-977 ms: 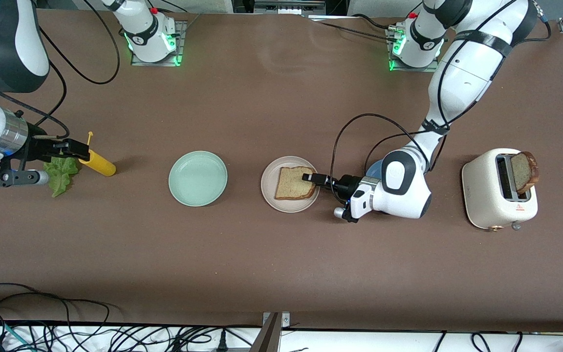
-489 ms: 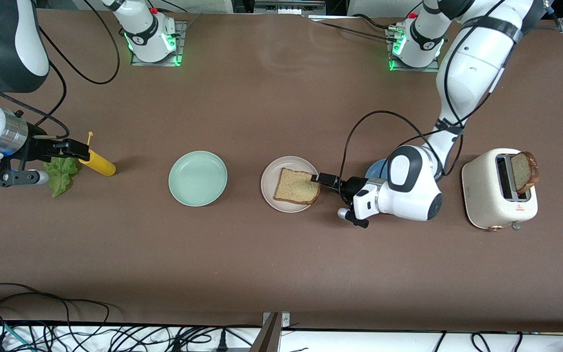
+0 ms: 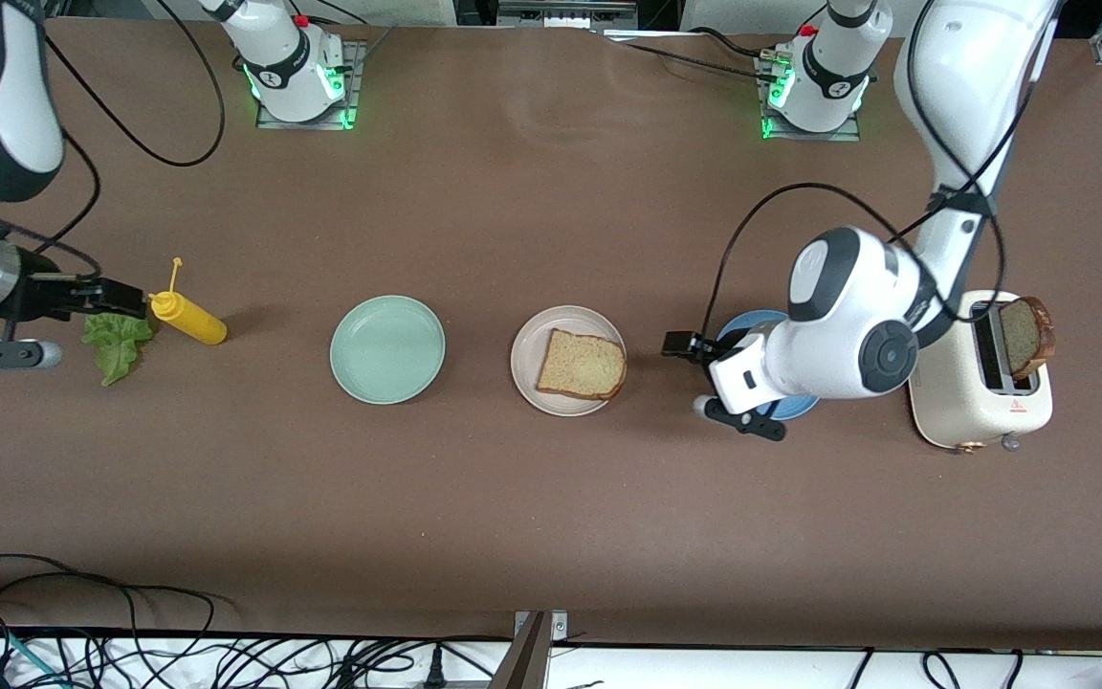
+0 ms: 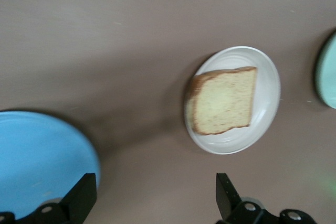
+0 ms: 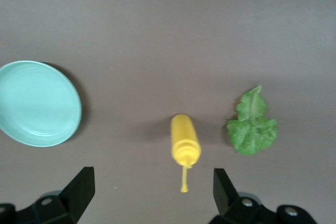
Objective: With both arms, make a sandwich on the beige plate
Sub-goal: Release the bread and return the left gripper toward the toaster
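Brown-crusted square bread slice (image 3: 581, 365) lies flat on round beige plate (image 3: 528, 352); left gripper (image 4: 155, 198) and right gripper (image 5: 152, 190) fingers spread, empty; blue plate (image 3: 740, 327) half hidden

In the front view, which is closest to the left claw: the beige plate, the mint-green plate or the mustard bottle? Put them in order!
From the left claw, open above the table beside the blue plate:
1. Beige plate, holding one bread slice.
2. Mint-green plate, mid-table.
3. Mustard bottle, at the right arm's end.
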